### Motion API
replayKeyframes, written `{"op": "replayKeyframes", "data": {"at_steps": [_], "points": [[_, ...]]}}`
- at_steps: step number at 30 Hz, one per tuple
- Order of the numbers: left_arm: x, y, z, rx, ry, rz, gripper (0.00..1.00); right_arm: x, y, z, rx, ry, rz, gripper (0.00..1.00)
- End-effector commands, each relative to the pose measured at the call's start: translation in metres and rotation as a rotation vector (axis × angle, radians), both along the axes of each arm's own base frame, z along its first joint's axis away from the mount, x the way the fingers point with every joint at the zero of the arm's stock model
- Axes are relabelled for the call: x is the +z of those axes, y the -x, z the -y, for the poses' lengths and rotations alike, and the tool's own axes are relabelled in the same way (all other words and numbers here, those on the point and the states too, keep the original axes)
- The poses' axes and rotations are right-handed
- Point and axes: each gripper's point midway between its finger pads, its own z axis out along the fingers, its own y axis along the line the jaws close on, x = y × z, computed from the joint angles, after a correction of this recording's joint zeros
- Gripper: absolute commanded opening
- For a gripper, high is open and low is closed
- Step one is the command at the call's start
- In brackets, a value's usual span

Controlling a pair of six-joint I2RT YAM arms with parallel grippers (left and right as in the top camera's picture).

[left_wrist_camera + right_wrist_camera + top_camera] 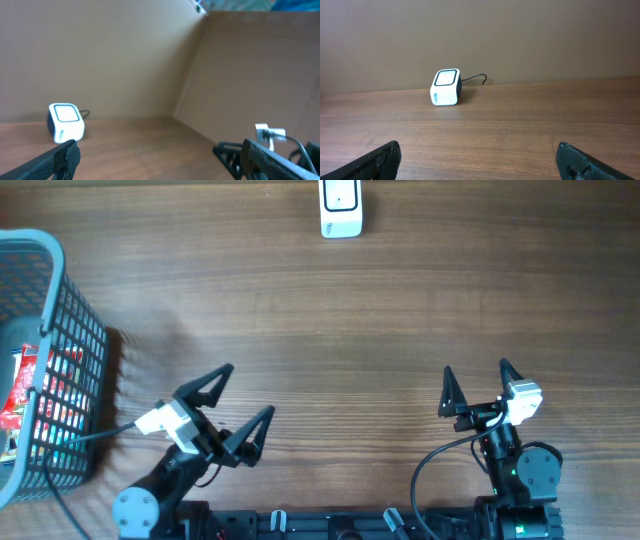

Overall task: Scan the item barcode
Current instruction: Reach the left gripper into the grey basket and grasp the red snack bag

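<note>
A white barcode scanner (341, 208) with a dark window stands at the table's far edge; it also shows in the left wrist view (65, 121) and the right wrist view (445, 87). Red and white packaged items (40, 395) lie inside the grey mesh basket (75, 310) at the far left. My left gripper (243, 394) is open near the front left, empty, just right of the basket. Over at the front right my right gripper (478, 376) stands open too, nothing between its fingers. Both are far from the scanner.
The wooden table (340, 330) stretches between grippers and scanner. A thin cable (475, 78) runs from the scanner's back. A brown wall (520, 40) stands behind the table's far edge. My right arm (270, 133) shows at the right of the left wrist view.
</note>
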Motion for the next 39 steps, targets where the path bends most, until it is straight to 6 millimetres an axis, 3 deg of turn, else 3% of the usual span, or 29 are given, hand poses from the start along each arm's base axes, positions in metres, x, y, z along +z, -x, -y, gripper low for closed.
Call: {"op": "replayKeyframes", "data": {"at_steps": [1,3,6,9,11,13,14,16,18,21,25,27,31,33,35,39], "points": [[0.078,-0.001,-0.019,0.154,-0.038,0.093,1.00,0.002,0.000,0.001,-0.008,0.009,0.012,1.00],[0.101,-0.023,-0.039,0.307,-0.104,-0.032,1.00,0.002,0.000,0.001,-0.008,0.009,0.012,1.00],[0.109,-0.062,-0.067,0.482,-0.384,-0.246,1.00,0.002,0.000,0.001,-0.008,0.009,0.012,1.00],[0.135,-0.092,-0.128,0.794,-0.574,-0.493,1.00,0.002,0.000,0.001,-0.008,0.008,0.011,1.00],[0.167,-0.103,-0.163,1.003,-0.610,-0.548,1.00,0.002,0.000,0.001,-0.008,0.008,0.012,1.00],[0.191,-0.115,-0.183,1.131,-0.598,-0.554,1.00,0.002,0.000,0.001,-0.008,0.009,0.012,1.00],[0.198,-0.117,-0.196,1.206,-0.558,-0.558,1.00,0.002,0.000,0.001,-0.008,0.009,0.012,1.00],[0.204,-0.116,-0.244,1.415,-0.443,-0.588,1.00,0.002,0.000,0.001,-0.008,0.008,0.012,1.00],[0.190,-0.100,-0.300,1.569,-0.330,-0.683,1.00,0.002,0.000,0.001,-0.008,0.008,0.012,1.00],[0.164,-0.091,-0.339,1.521,-0.149,-0.783,1.00,0.002,0.000,0.001,-0.008,0.009,0.012,1.00],[0.128,-0.100,-0.369,1.310,-0.010,-0.879,1.00,0.002,0.000,0.001,-0.008,0.009,0.012,1.00],[0.109,-0.100,-0.390,1.329,0.014,-0.935,1.00,0.002,0.000,0.001,-0.008,0.009,0.012,1.00],[0.087,-0.096,-0.413,1.378,0.023,-1.007,1.00,0.002,0.000,0.001,-0.008,0.009,0.012,1.00],[0.062,-0.090,-0.414,1.375,0.026,-1.113,1.00,0.002,0.000,0.001,-0.008,0.009,0.012,1.00],[0.025,-0.082,-0.428,1.426,0.007,-1.245,1.00,0.002,0.000,0.001,-0.008,0.009,0.012,1.00],[-0.068,-0.084,-0.435,1.338,0.006,-1.531,1.00,0.002,0.000,0.001,-0.008,0.008,0.012,1.00]]}}
